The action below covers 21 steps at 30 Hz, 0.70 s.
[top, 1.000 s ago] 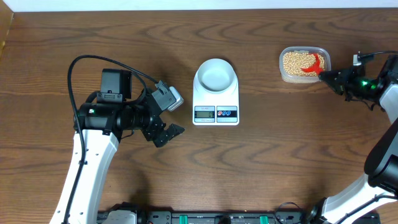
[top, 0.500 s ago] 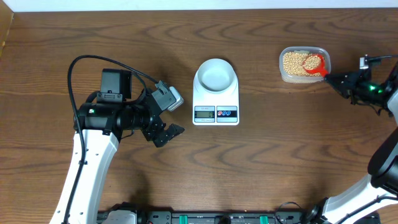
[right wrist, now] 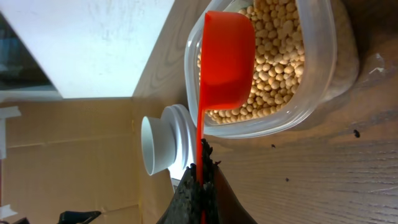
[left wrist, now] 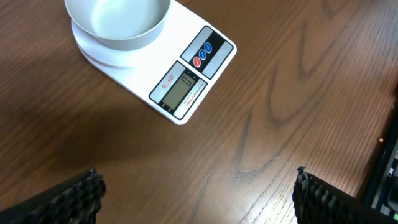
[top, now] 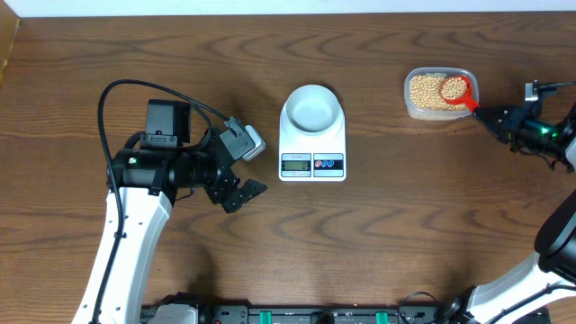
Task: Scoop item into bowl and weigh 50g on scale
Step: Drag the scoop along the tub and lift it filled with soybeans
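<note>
1. The scale (top: pixel 312 144) lay flat on the wooden tabletop (top: pixel 405 225), about midway between the left and right edges and nearer the far edge than the near one. Its grey display and three round buttons faced the near edge.
2. The left wrist view showed one button red and two blue beside the display; the digits were too small to read.
3. The bowl (top: pixel 312 108) stood upright on the far part of the scale, about as wide as the scale itself, its rim level.
4. The beans (top: pixel 425 90) lay as a loose pile in a clear plastic tub (top: pixel 407 106) near the far right corner of the tabletop, well apart from the scale.
5. A red scoop (top: pixel 455 88) was held over the right part of the tub, its cup just above the beans. From overhead, beans showed inside its red rim. Its handle ran out over the tub's right near corner.
6. The right gripper (top: pixel 493 120) was clenched on the end of that handle, just beside the tub on the side of the right edge. In the right wrist view the two fingers (right wrist: pixel 189 193) pinched the thin handle between them.
7. The left gripper (top: pixel 248 167) hung over bare wood to the left of the scale, near it but not touching. Its jaws stood released and wide, with nothing between them; both fingertips (left wrist: pixel 84 193) showed at the bottom corners of the left wrist view.
8. A black cable (top: pixel 112 99) looped over the left arm.
</note>
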Motion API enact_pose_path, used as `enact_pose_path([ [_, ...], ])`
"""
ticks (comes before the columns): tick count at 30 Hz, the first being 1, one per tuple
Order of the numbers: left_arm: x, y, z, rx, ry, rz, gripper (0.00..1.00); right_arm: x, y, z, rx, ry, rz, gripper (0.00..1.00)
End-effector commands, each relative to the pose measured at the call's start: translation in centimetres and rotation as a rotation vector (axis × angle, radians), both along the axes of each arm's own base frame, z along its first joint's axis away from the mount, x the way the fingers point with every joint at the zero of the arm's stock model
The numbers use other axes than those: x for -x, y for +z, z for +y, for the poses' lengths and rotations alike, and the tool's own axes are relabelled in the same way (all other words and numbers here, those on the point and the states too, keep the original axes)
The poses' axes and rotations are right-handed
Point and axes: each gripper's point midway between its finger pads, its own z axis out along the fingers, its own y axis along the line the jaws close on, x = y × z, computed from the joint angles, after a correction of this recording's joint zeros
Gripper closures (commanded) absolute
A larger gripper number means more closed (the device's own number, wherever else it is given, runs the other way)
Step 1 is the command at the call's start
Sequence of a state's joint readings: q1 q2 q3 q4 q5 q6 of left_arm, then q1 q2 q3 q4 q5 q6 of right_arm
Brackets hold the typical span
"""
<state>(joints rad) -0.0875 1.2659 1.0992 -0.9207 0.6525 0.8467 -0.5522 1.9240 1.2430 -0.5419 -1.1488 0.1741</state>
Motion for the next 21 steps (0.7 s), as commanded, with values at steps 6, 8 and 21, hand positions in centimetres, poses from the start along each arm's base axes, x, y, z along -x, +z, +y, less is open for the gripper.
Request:
enact_pose_path([
  [6,-0.2,1.1,0.0,0.003,-0.010,-0.038,0.01,0.4,1.7,-0.1,-0.102,0.026,-0.078,0.99],
  [8,-0.2,1.1,0.0,0.003,-0.010,-0.038,0.01,0.4,2.0,-0.1,-0.117,0.030,-0.088,0.99],
  [21,-0.2,1.1,0.0,0.003,-0.010,-0.038,0.01,0.5,3.4,0.7,-0.187,0.066,-0.136,0.99],
])
